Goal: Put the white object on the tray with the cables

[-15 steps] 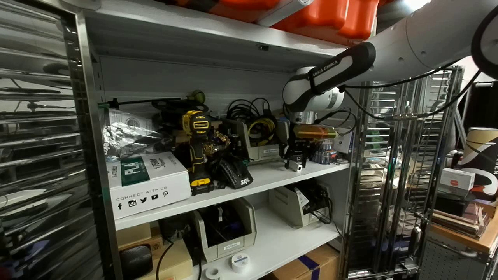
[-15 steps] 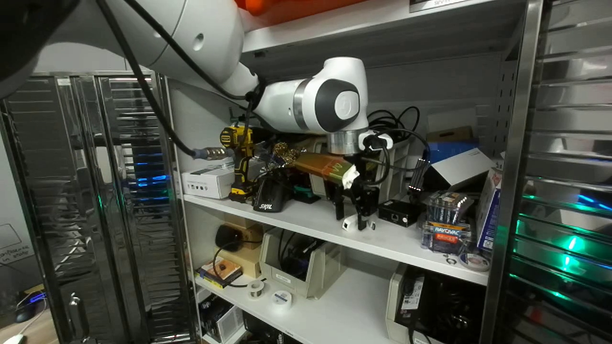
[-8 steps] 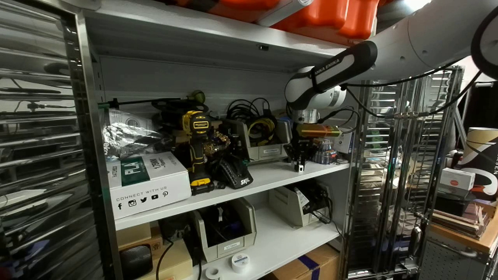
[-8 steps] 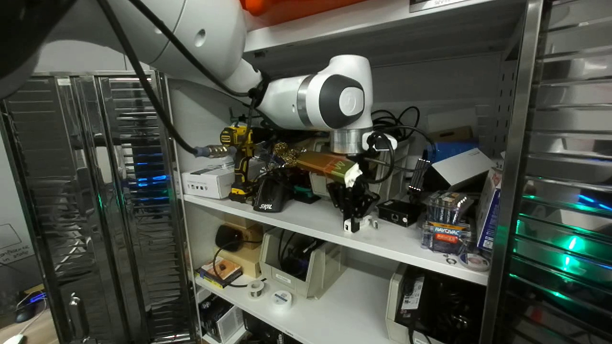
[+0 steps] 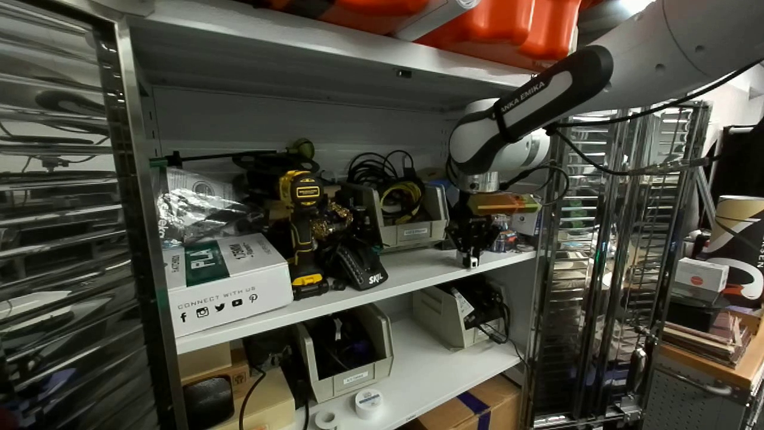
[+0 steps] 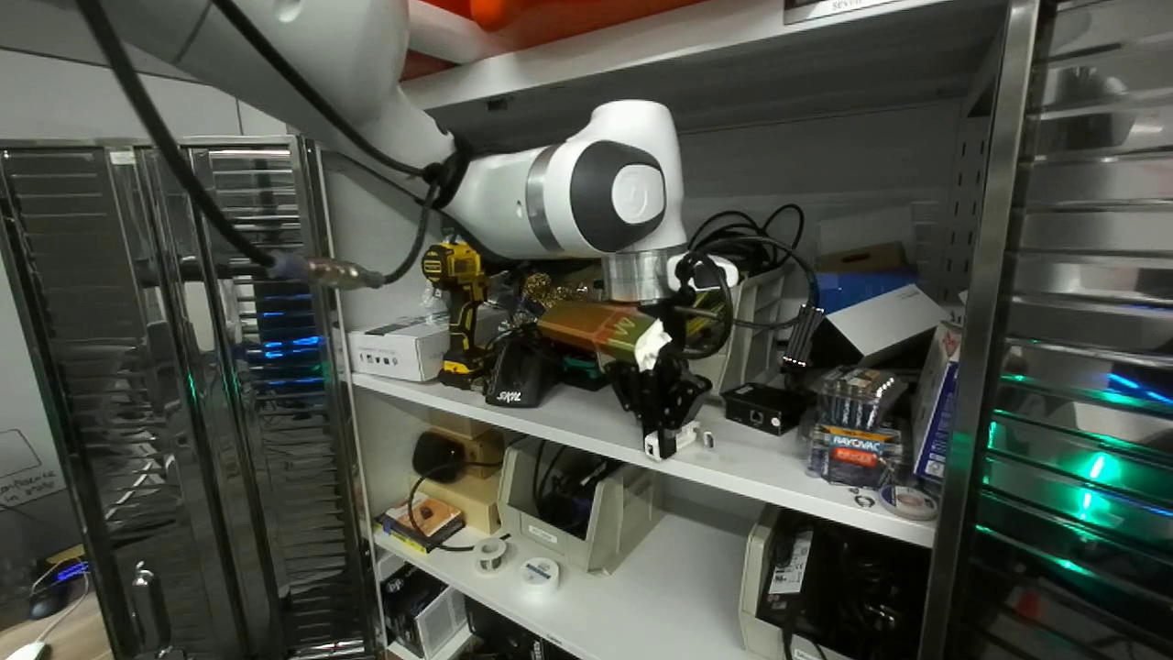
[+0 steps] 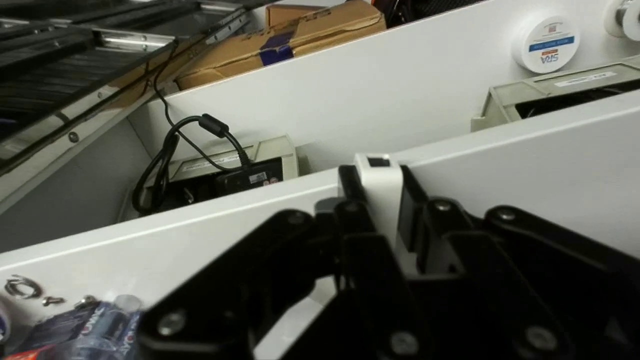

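gripper [image 7: 381, 181] grasps white slotted block [image 7: 382, 195] near front edge of shelf [image 7: 545, 175]; fingers [image 7: 412, 215] stand slightly parted, touching both sides.

The white object [image 7: 382, 187] has a smooth plastic housing with a low sheen. The gripper [image 7: 381, 196] is matt-finished, with bright metal screw heads [image 7: 403, 343]. The arm [image 6: 513, 197] has a smooth, semi-gloss shell; its collar [image 6: 635, 275] is polished metal. Tray [image 5: 391, 238]: smooth, matt plastic. Shelf [image 7: 540, 172]: smooth, satin finish. Cabinet door [image 6: 247, 403]: mirror-bright metal. Carton [image 7: 330, 30]: matt cardboard. Bag [image 5: 200, 209]: crinkled, glossy film.
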